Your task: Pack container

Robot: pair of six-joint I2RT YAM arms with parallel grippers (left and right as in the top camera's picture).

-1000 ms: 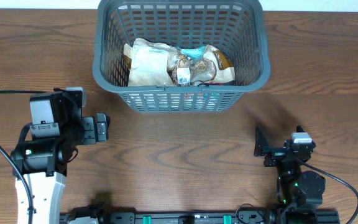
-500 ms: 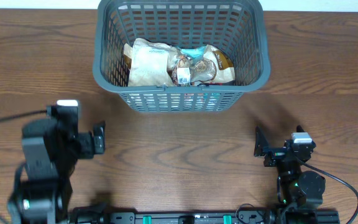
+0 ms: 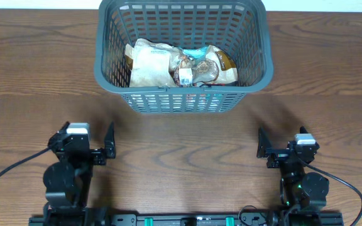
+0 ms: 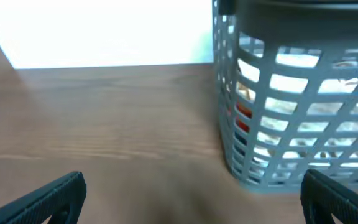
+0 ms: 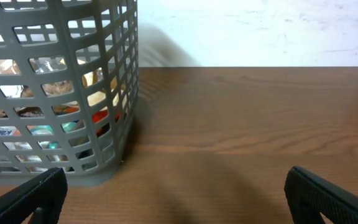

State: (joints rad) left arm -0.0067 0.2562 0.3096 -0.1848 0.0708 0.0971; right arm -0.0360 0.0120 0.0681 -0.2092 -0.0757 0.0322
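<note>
Operator: Where does the basket (image 3: pixel 181 100) sit?

Spotter: You have it at the far side of the counter (image 3: pixel 181 157), about mid-width. It stands upright, with its grey lattice walls open to the top. In your overhead view it is well apart from both arms.

Operator: What is in it?

Spotter: Packets (image 3: pixel 153 66) lie on the base, pressed side by side. You see a pale one toward the left and a brownish one toward the right, with a bit of teal between them. Through the slots in your wrist views you catch red and teal patches, but the print is too small to read.

Operator: How is my left tool?

Spotter: Your left tool (image 4: pixel 191 193) is spread wide. Its dark jaws sit at the bottom corners of its wrist view with only wood grain between them. That view is a little blurred. The basket's near left corner fills its right side.

Operator: And the right one?

Spotter: Your right tool (image 5: pixel 176 186) is spread just as wide and grips nothing. You see the basket's near right corner at the left of its wrist view. Both arms sit low at the near edge of the counter, one on each side, and neither touches the basket.
</note>
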